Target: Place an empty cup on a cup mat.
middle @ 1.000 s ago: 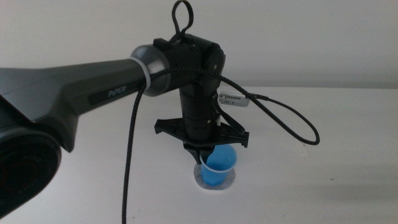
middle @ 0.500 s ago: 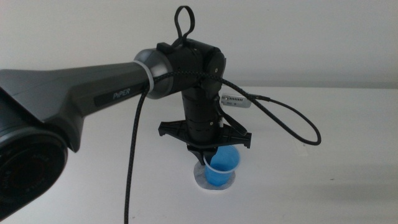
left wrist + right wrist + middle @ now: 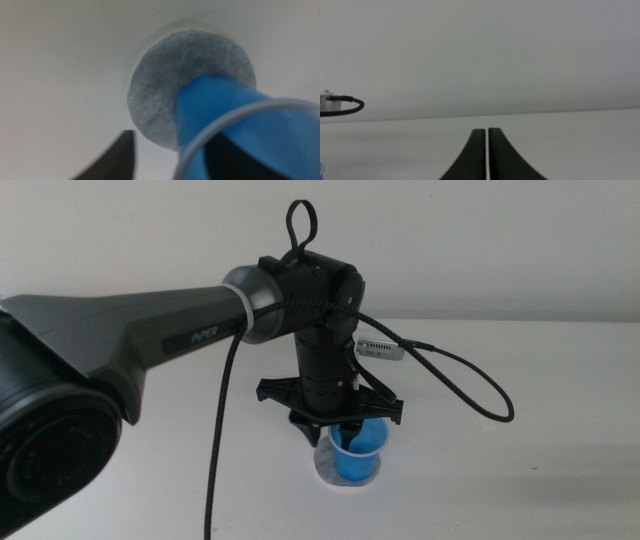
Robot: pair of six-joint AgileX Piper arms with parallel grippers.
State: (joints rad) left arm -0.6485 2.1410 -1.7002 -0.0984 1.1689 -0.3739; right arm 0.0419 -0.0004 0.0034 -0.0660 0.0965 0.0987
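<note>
The cup (image 3: 358, 452) is upright just under the left gripper (image 3: 345, 430), whose jaws are letting go of its rim, and its base is over the mat (image 3: 326, 471) directly below; whether the base touches the mat cannot be told. In the left wrist view the cup (image 3: 235, 120) covers part of the mat (image 3: 170, 75), which lies flat on the table (image 3: 60, 70) beneath the gripper. The right gripper (image 3: 486, 155) waits apart from the cup, jaws closed together on nothing.
</note>
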